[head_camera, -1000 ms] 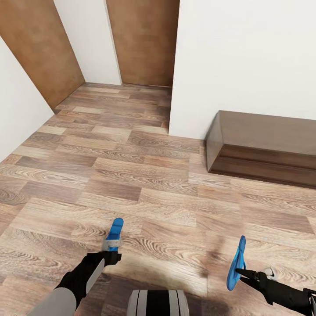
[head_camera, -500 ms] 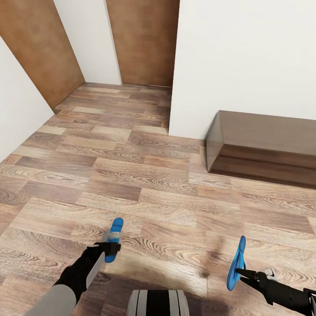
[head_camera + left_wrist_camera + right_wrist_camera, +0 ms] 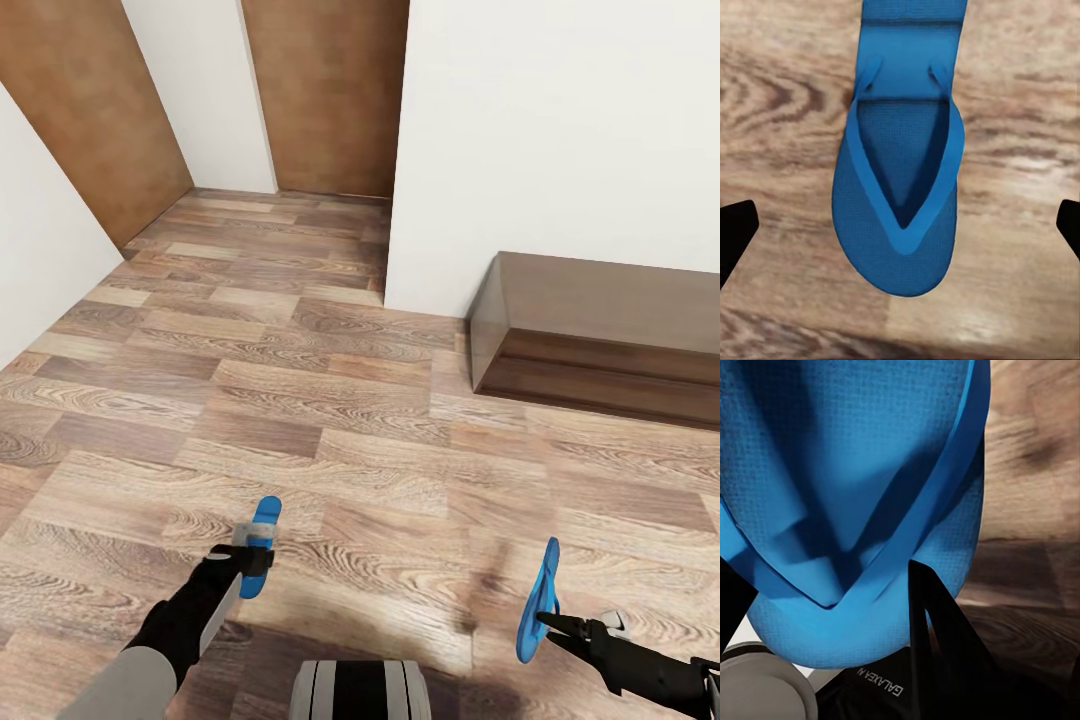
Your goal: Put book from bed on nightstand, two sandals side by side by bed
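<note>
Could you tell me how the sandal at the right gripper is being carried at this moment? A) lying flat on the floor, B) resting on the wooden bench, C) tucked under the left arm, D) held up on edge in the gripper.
D: the right gripper is shut on the sandal, which stands on edge above the floor.

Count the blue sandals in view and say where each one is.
2. One sandal sits at the left gripper, over the plank floor. The other sandal hangs on edge, pinched by the right gripper.
</note>
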Controlling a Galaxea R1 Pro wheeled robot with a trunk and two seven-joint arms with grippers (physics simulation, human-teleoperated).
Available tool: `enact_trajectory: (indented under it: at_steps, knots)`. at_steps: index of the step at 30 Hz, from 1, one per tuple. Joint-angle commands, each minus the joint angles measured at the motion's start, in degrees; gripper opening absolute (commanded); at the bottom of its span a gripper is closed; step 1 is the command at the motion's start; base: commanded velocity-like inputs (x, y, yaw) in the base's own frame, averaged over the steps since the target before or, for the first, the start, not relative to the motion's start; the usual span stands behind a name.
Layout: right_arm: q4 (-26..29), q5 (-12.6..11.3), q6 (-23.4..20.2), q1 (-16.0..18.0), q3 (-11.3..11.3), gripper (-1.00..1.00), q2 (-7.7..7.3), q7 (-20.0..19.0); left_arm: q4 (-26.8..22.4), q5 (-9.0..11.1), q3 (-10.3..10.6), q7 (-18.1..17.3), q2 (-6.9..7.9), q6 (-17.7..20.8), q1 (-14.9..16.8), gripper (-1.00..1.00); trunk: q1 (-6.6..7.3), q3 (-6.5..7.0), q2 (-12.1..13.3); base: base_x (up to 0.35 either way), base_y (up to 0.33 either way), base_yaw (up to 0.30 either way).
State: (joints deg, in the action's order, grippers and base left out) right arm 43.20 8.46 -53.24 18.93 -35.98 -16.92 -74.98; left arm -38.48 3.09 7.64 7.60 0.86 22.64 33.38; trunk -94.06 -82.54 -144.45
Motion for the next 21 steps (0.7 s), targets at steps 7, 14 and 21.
enact_trajectory:
  at_steps: [7, 14, 21]
  knots:
    - [0.04, 0.59, -0.46, 0.06, -0.23, -1.00, 0.12, -0.51, -0.04, -1.64, 0.49, 4.51, -1.04, 0.21, 0.01, 1.00, 0.01, -0.04, -0.02, 0.000, 0.000, 0.000]
    - [0.04, 0.59, -0.46, 0.06, -0.17, -1.00, 0.13, -0.51, -0.02, -1.55, 0.56, 4.96, -1.20, -1.25, 0.01, 1.00, 0.01, -0.04, -0.02, 0.000, 0.000, 0.000]
    - [0.04, 0.59, -0.46, 0.06, -0.20, -1.00, 0.13, -0.51, -0.02, -1.51, 0.62, 4.96, -1.22, -1.96, 0.01, 1.00, -0.12, -1.14, -0.08, 0.000, 0.000, 0.000]
